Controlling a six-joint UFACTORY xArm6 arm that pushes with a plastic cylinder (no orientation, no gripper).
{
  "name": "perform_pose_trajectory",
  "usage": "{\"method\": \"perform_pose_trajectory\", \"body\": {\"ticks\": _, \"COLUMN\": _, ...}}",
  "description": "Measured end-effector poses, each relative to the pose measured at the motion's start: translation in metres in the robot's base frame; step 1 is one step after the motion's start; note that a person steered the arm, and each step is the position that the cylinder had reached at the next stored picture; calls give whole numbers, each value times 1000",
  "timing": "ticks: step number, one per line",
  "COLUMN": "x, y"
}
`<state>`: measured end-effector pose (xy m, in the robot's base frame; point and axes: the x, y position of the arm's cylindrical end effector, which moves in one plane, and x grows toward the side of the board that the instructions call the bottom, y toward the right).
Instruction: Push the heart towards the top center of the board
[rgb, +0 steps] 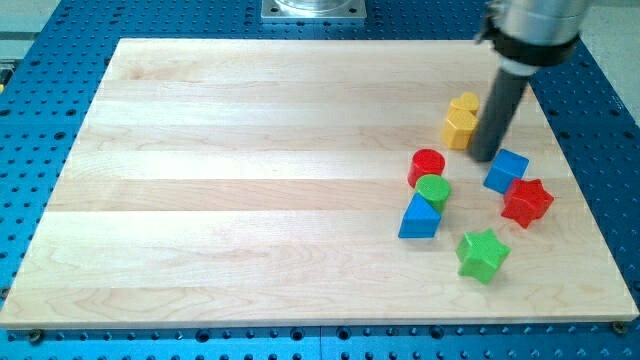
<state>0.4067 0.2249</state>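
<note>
Hand here is just my tip (485, 157), nothing to grip with, touching the yellow angular block (461, 121) at its left. Blue cube (506, 170) sits just right-below it; red cylinder (427, 165), green cylinder (433, 190) crowd lower-left on the bench (250, 180).

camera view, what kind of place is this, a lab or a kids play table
Most likely a robotics lab bench, not a play table: a pale wooden board lies on a blue perforated metal table, a dark rod's tip rests beside the yellow angular block, and a grey metal mount sits at the view's top.
</note>
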Motion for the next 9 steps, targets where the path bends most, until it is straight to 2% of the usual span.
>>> {"method": "perform_pose_trajectory", "body": {"ticks": 1, "x": -29, "y": -44}}
{"method": "perform_pose_trajectory", "body": {"ticks": 2, "x": -36, "y": -126}}
{"method": "perform_pose_trajectory", "body": {"ticks": 3, "x": -19, "y": -114}}
{"method": "perform_pose_trajectory", "body": {"ticks": 4, "x": -18, "y": -48}}
{"method": "perform_pose_trajectory", "body": {"ticks": 5, "x": -54, "y": -34}}
{"method": "perform_pose_trajectory", "body": {"ticks": 6, "x": -67, "y": -120}}
{"method": "perform_pose_trajectory", "body": {"ticks": 7, "x": -80, "y": -77}}
{"method": "perform_pose_trajectory", "body": {"ticks": 8, "x": -94, "y": -160}}
{"method": "perform_pose_trajectory", "body": {"ticks": 9, "x": -105, "y": -144}}
